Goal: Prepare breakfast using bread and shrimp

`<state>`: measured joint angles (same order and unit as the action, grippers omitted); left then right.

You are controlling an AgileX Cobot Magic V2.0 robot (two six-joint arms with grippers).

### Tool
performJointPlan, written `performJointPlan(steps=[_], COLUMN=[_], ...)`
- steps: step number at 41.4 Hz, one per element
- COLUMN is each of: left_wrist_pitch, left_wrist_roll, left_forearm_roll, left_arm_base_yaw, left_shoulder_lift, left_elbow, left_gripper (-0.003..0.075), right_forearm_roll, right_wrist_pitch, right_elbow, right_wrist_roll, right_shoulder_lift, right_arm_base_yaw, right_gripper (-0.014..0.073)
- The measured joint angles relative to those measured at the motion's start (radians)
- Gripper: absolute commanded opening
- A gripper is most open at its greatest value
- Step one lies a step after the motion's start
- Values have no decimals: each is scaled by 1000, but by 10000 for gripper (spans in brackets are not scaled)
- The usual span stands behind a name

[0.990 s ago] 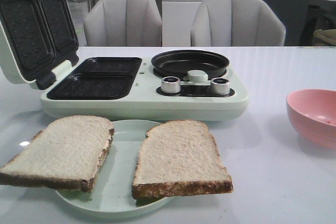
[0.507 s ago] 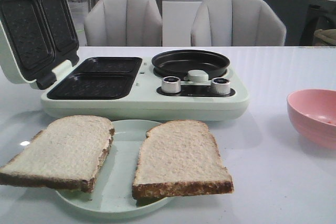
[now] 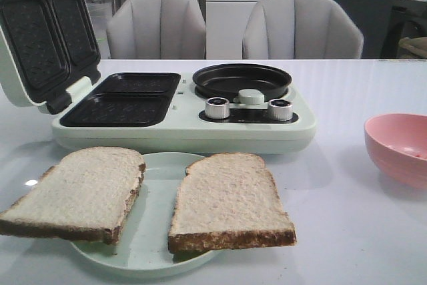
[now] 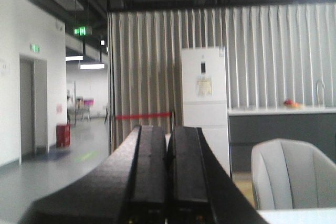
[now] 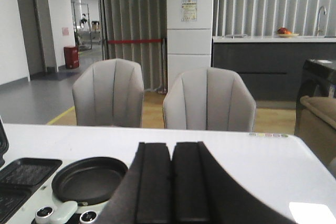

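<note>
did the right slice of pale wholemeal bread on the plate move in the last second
No. The right slice of pale wholemeal bread keeps its place on the pale green round plate, in line below the silver knobs of the breakfast maker.

The bread (image 3: pixel 230 201) was pale beige with dark brown crust, its plate (image 3: pixel 155 238) pale green; the bowl (image 3: pixel 399 146) was pink, the grill plates (image 3: pixel 123 98) black and smooth.
</note>
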<state>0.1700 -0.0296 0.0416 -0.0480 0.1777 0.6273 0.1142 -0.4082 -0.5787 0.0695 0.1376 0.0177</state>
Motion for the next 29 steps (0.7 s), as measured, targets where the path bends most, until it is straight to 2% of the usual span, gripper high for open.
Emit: performJointPlan(steps=[7,17,29], left_wrist_pitch=[170,317,377], left_wrist_roll=[0,0,0], left_forearm_roll=[0,0,-2], left_arm_base_yaw=[0,0,0], left_shoulder_lift=[111,225,305], left_elbow=[95,61,-46], left_gripper=[101,101,101], right_forearm_roll=[0,0,0], right_wrist_pitch=[-136,-209,-251], right_elbow=[-101,-87,-31], right_wrist_roll=[0,0,0], right_shoulder_lift=[129,289,437], right_arm_base_yaw=[0,0,0], right_gripper=[48,48,48])
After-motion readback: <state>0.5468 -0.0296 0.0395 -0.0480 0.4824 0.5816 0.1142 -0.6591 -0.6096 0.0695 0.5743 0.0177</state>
